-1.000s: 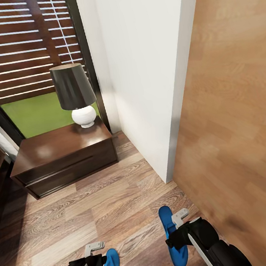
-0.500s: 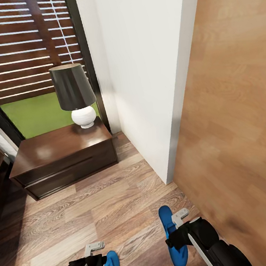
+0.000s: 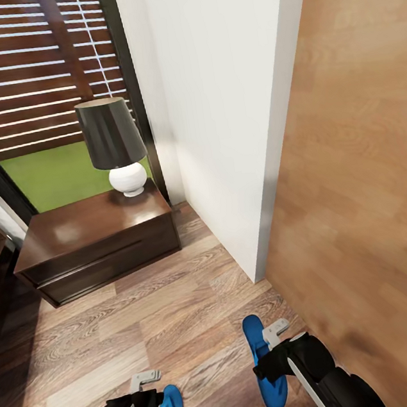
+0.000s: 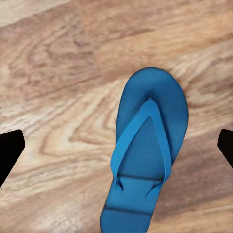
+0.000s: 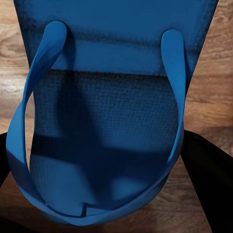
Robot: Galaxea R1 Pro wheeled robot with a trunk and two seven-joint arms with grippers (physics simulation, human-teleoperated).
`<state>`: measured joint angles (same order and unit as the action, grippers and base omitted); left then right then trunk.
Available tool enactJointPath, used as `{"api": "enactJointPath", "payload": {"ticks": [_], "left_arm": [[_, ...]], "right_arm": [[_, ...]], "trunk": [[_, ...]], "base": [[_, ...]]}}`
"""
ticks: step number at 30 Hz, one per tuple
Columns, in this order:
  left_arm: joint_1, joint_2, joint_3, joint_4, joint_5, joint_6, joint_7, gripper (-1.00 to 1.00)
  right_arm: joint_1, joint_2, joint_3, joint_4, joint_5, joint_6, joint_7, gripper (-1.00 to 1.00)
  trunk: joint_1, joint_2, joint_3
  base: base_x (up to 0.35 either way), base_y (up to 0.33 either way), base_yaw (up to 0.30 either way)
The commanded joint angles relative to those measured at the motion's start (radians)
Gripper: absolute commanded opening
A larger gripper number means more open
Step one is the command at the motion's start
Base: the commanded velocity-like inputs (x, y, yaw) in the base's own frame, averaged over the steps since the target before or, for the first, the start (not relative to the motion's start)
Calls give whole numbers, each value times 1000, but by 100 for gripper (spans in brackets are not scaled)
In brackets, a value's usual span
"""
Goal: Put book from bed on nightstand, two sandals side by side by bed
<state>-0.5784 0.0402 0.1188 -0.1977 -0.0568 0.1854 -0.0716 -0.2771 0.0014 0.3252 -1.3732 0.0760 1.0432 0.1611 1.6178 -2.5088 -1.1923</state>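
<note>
Low in the frame, our right claw point(image 3: 270, 343) clamps one sandal point(image 3: 261, 363), our left claw point(image 3: 147, 381) gapes over the other point(image 4: 145, 155) on the floor point(image 3: 135, 316); nightstand point(image 3: 92, 242) at left is bookless, pairing unfinished.

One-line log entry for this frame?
phase: carrying | right gripper: shut on blue flat sandal | left gripper: open above second blue sandal | dark brown nightstand: ahead
</note>
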Motion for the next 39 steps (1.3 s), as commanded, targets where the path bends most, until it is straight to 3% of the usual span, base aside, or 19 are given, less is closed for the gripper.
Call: {"api": "enactJointPath", "payload": {"ticks": [1, 8, 27, 33, 39], "left_arm": [[0, 0, 0, -2, -6, 6, -5, 100], [0, 0, -28, -2, -4, 5, -4, 100], [0, 0, -34, -2, -3, -4, -3, 100], [0, 0, -34, -2, -3, -4, -4, 100], [0, 0, -34, -2, -3, -3, -4, 100]], "right_arm": [[-1, 0, 0, -1, 8, 4, 8, -100], [-1, 0, 0, 0, 7, 4, 8, -100], [-1, 0, 0, 0, 7, 4, 8, -100], [-1, 0, 0, 0, 6, 4, 8, -100], [-1, 0, 0, 0, 5, 4, 8, -100]], "trunk": [[0, 0, -1], [0, 0, -1], [0, 0, -1], [2, -2, -24], [2, -2, -24]], "base": [[26, 0, 0], [44, 0, 0], [5, 0, 0], [0, 0, 0], [0, 0, 0]]}}
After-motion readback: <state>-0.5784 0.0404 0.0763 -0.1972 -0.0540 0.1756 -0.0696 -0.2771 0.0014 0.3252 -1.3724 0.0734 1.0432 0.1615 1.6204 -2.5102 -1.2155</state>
